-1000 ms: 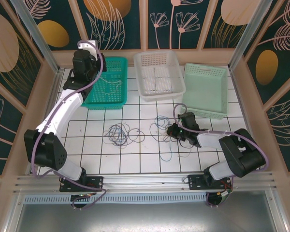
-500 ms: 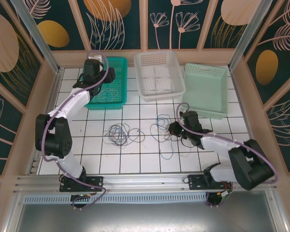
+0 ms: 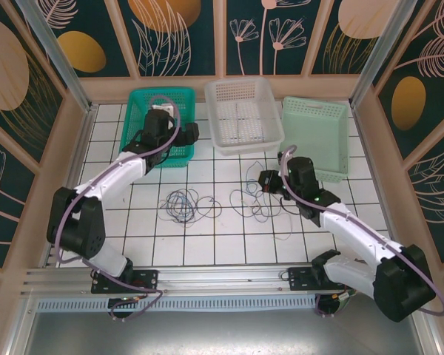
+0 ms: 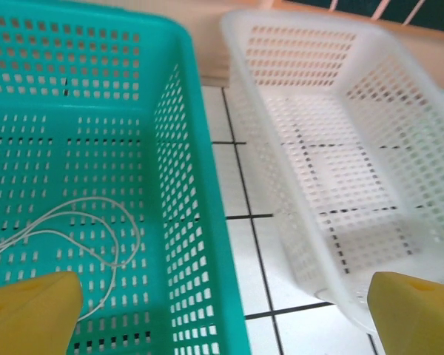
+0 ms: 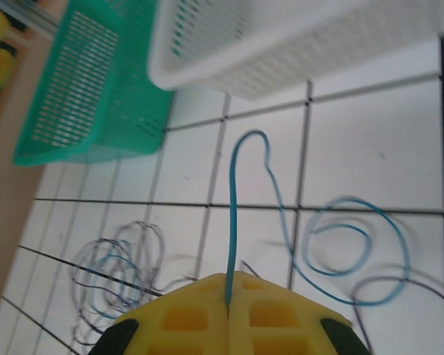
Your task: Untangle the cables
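right fingers (image 5: pixel 185 318) clamping blue cable (image 5: pixel 230 222), strand running straight ahead, tangle (image 5: pixel 118 270) lying to their left | left fingers (image 4: pixel 29 314) gaping wide, empty, over teal basket (image 4: pixel 201 222)

A blue cable (image 5: pixel 231 214) leaves the yellow right gripper (image 5: pixel 229 287) over the white table (image 3: pixel 229 238) with dark grid lines, and a whitish cable (image 4: pixel 96 200) lies in the perforated teal basket (image 4: pixel 200 222), beside a white basket (image 3: pixel 240 111) and a mint basket (image 3: pixel 318 137).

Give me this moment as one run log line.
left gripper: open, above teal basket rim | right gripper: shut on blue cable | white cable: in teal basket | tangle: on table
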Robot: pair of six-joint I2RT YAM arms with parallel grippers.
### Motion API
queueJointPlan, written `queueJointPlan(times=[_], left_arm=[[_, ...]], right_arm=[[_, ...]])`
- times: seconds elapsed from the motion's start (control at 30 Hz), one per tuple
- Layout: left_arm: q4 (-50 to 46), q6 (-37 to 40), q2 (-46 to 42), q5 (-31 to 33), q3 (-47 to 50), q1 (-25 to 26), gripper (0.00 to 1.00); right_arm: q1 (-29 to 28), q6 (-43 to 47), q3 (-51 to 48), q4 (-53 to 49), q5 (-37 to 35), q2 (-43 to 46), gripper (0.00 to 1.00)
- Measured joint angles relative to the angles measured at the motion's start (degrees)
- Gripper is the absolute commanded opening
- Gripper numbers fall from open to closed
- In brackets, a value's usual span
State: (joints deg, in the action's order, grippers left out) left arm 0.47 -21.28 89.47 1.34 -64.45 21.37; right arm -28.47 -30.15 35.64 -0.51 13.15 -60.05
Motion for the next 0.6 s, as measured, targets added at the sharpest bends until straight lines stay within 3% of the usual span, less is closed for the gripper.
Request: queueJointPlan(times=[0.6], left_arm=[[4.26,-0.28,-2.82,-2.38,7.50,3.67,0.98]], right_arm=[[-1.33,17.75,30.99,-14.91,4.46,3.08,0.00]])
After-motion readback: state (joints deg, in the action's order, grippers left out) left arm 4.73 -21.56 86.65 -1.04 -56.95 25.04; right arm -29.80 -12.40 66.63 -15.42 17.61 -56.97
